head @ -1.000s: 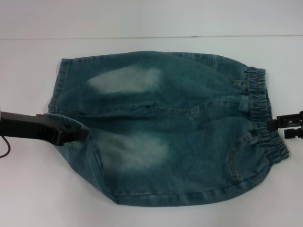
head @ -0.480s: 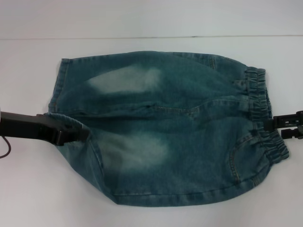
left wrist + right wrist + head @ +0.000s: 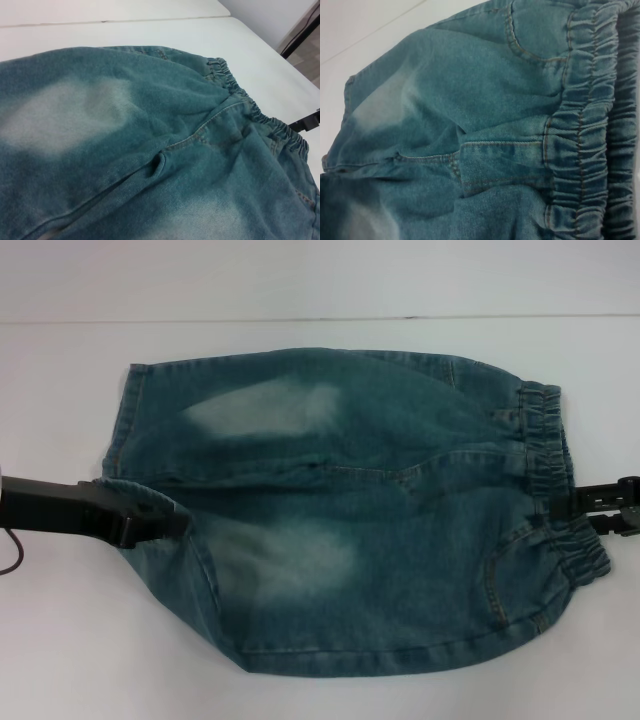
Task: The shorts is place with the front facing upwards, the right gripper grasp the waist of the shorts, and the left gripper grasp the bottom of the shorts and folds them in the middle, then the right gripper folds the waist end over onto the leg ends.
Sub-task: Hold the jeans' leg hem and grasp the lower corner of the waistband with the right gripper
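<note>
The blue-green denim shorts [image 3: 380, 520] lie front up on the white table [image 3: 320, 300]. Their waist [image 3: 545, 450] points right and the bottom [image 3: 125, 440] points left. My left gripper [image 3: 165, 522] comes in from the left, shut on the near leg's hem, which curls up over its tip. At the right edge my right gripper [image 3: 565, 505] reaches onto the middle of the gathered waistband. The left wrist view shows the crotch seam [image 3: 165, 155], the waist [image 3: 235, 90] and the right gripper [image 3: 306, 120] beyond. The waistband [image 3: 590, 125] runs down the right side of the right wrist view.
A table seam [image 3: 320, 318] runs across the back. Bare white tabletop surrounds the shorts, with wide room behind them and at the front left. A dark cable [image 3: 12, 550] hangs by the left arm.
My right gripper has slid a little leftward, farther onto the waistband. The left gripper and the shorts have stayed put.
</note>
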Controlling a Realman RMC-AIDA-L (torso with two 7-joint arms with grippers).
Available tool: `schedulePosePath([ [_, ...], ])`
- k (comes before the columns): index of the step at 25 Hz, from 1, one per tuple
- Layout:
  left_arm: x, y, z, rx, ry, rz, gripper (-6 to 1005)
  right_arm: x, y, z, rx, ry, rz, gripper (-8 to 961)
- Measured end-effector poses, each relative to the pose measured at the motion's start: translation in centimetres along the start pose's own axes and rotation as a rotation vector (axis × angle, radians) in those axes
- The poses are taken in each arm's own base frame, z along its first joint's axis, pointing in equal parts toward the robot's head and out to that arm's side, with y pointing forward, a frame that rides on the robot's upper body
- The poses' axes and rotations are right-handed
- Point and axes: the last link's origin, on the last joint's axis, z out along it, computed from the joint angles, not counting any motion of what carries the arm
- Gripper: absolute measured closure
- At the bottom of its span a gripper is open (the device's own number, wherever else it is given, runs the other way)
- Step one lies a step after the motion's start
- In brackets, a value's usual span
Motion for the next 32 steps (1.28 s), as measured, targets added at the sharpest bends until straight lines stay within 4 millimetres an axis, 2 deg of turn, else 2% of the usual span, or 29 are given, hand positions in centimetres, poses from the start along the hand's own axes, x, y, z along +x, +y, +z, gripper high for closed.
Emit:
schedulePosePath([
  [15, 0.0, 0.0, 0.1, -0.003, 0.0, 0.002, 948, 0.2, 0.6, 0.8, -0.044, -0.011, 0.003, 61],
  [20, 0.0, 0.0, 0.1, -0.002, 0.0, 0.003, 948, 0.2, 0.4, 0.6, -0.044, -0.018, 0.015, 63],
  [26, 0.0, 0.0, 0.1, -0.002, 0.0, 0.002, 947, 0.4, 0.3, 0.6, -0.033, 0.001, 0.004, 287],
  [31, 0.1, 0.1, 0.1, -0.005, 0.002, 0.004, 947, 0.7, 0.4, 1.1, -0.023, 0.031, -0.031, 536],
  [32, 0.1, 0.1, 0.1, -0.007, 0.005, 0.005, 947, 0.7, 0.4, 1.1, -0.023, 0.032, -0.038, 558],
])
